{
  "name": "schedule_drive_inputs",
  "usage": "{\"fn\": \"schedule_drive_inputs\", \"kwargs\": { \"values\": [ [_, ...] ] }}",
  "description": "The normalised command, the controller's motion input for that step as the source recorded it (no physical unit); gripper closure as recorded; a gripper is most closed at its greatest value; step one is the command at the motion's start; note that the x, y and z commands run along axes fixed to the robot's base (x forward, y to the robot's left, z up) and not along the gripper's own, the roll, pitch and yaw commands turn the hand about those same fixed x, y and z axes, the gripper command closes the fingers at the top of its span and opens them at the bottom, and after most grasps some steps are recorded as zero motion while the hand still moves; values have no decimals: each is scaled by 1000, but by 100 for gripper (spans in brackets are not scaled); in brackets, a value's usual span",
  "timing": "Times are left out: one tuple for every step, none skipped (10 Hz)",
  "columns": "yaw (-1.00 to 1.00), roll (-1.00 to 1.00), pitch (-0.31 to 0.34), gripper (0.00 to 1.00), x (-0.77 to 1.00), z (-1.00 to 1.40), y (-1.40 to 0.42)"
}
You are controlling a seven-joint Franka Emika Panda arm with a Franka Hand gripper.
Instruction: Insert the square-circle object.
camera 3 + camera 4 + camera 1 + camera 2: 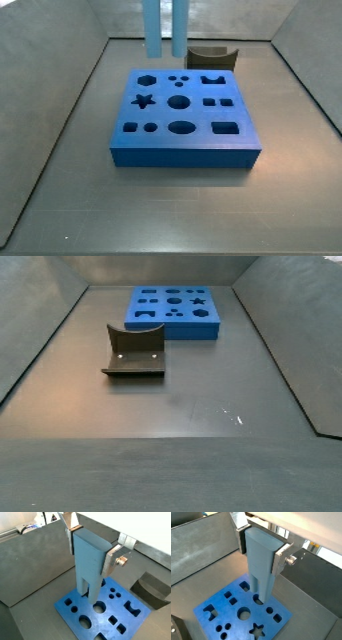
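Note:
The square-circle object (211, 57) is a tall pale blue block with two legs. It is held in my gripper, above the floor, and shows in a side view and in both wrist views. My gripper (164, 52) hangs above the blue board. The fingers are closed on the object. In both wrist views the fingertips (83, 591) (261, 601) hover over the board (73, 609) (218, 612). The gripper is out of view in a side view.
The blue board (174, 326) has several shaped holes: star, circles, squares, ovals. Grey walls (74, 110) (287, 366) enclose the floor on all sides. Bare grey floor (174, 456) stretches away from the board.

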Motion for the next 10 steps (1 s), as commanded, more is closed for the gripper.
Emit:
{"fn": "schedule_drive_inputs", "kwargs": {
  "values": [
    [0,9,-87,100,-60,-369,0],
    [0,91,-187,100,-254,-906,-83],
    [0,187,-90,100,0,-949,-217],
    [0,210,-76,100,0,-929,-229],
    [-34,243,-61,100,0,-860,-220],
    [-31,213,-17,100,9,-694,-197],
    [-9,230,19,100,86,-574,-171],
    [0,243,47,100,126,-577,-177],
    [0,134,0,100,0,-537,-97],
    [186,0,-60,100,-3,-474,-14]
  ]
}}
